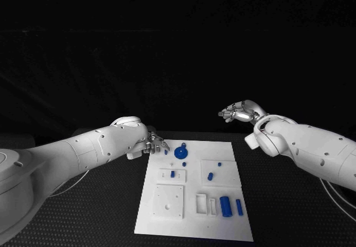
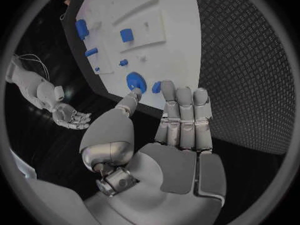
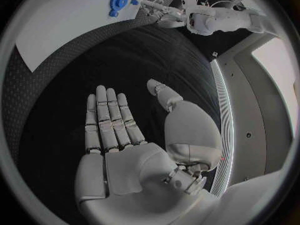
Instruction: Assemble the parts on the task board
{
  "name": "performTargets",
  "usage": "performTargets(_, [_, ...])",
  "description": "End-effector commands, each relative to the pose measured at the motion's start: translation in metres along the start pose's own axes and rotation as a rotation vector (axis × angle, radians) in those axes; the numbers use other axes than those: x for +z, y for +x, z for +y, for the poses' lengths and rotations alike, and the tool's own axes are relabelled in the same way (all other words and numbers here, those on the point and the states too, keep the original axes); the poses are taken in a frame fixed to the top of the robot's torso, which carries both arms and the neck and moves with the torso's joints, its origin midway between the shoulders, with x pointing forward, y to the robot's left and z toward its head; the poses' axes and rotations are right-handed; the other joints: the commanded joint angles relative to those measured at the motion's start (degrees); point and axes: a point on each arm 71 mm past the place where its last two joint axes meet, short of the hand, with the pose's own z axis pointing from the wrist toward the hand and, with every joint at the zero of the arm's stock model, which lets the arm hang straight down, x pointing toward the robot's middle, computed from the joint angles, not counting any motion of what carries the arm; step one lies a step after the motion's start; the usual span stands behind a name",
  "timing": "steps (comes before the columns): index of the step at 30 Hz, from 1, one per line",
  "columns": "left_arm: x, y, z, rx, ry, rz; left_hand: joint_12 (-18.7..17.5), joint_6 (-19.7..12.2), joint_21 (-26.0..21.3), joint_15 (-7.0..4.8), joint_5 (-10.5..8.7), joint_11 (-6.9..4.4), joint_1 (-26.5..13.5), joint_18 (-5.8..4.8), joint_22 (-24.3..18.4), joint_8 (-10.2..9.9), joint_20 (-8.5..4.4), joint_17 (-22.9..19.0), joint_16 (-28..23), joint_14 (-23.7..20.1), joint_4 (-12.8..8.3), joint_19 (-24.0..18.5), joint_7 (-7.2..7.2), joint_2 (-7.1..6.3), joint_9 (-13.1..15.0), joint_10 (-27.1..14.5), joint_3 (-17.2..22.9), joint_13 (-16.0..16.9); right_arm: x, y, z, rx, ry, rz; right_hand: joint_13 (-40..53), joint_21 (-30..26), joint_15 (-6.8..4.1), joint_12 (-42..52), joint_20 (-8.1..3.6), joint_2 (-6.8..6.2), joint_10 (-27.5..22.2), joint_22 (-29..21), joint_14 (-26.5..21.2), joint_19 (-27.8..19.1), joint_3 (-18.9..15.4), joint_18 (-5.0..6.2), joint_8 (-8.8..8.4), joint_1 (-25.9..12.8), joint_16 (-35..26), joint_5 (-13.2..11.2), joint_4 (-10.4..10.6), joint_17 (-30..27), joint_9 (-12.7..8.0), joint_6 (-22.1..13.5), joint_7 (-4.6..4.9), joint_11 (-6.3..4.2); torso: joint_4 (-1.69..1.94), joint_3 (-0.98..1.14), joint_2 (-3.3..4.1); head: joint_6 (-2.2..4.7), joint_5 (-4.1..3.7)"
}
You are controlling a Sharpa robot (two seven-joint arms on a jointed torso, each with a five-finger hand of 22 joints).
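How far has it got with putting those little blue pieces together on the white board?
Barely started, it seems. Nothing looks clearly assembled: the blue parts, such as the round gear and the cylinder, lie scattered over the task board. In hand: nothing is gripped; the left robot hand reaches for the board's far edge near the gear, and the right robot hand hangs open off the board. Nearly all remains.

The left hand (image 1: pixel 154 142) hovers at the far left corner of the white board (image 1: pixel 230 216), beside a blue gear (image 1: pixel 181 152). The right hand (image 1: pixel 237 111) hangs well beyond the far right corner.
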Motion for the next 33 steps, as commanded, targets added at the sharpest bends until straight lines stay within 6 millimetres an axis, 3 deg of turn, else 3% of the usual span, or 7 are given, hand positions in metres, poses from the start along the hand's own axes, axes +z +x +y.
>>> performTargets(1, [0.0023, 0.0034, -0.0012, 0.004, 0.014, 0.006, 0.23, -0.38, -0.24, 0.10, 0.30, -0.12, 0.22, -0.43, 0.09, -0.30, -4.76, -0.05, 0.34, -0.42, -0.23, -0.49, -0.22, 0.68, 0.05, -0.43, 0.02, 0.07, -0.0002, 0.0012, 0.0014, 0.003, -0.009, 0.009, -0.08, -0.28, 0.37, -0.23, 0.18, -0.04, 0.30, 0.10, 0.14, -0.38, -0.29, 0.08, 0.26, -0.46, -0.29, 0.22, -0.12, 0.07, -0.08, -0.41, 1.11, -0.07, 0.01, -0.01, 0.05, -0.02, -0.09])
performTargets(21, [0.0059, 0.0025, -0.0002, -0.023, 0.020, -0.003, 0.51, -0.65, -0.15, 0.04, 0.44, -0.10, 0.29, -0.38, 0.34, -0.36, -4.79, -0.07, 0.66, -0.26, -0.58, -0.28, -0.19, 1.16, 0.06, -0.26, -0.30, 0.21, 0.0002, 0.0037, 0.0034, 0.005, -0.011, 0.012, -0.07, -0.34, 0.37, -0.26, 0.19, -0.05, 0.33, 0.16, 0.16, -0.36, -0.29, 0.10, 0.29, -0.42, -0.33, 0.23, -0.13, 0.10, -0.12, -0.40, 1.10, -0.07, 0.11, 0.02, 0.03, -0.62, -0.45])
performTargets(33, [0.0079, 0.0016, -0.0053, -0.045, 0.035, -0.011, 0.68, -0.56, -0.14, 0.00, 0.72, -0.13, 0.80, -0.36, 0.59, -0.22, -4.79, -0.15, 0.88, -0.23, -1.23, -0.18, -0.23, 2.24, 0.15, -0.21, -0.35, 0.28, 0.0011, 0.0056, 0.0046, 0.006, -0.013, 0.015, -0.07, -0.37, 0.37, -0.28, 0.20, -0.03, 0.35, 0.19, 0.17, -0.34, -0.28, 0.11, 0.30, -0.40, -0.36, 0.23, -0.12, 0.12, -0.14, -0.40, 1.10, -0.08, -0.01, 0.03, 0.00, -0.48, -0.50])
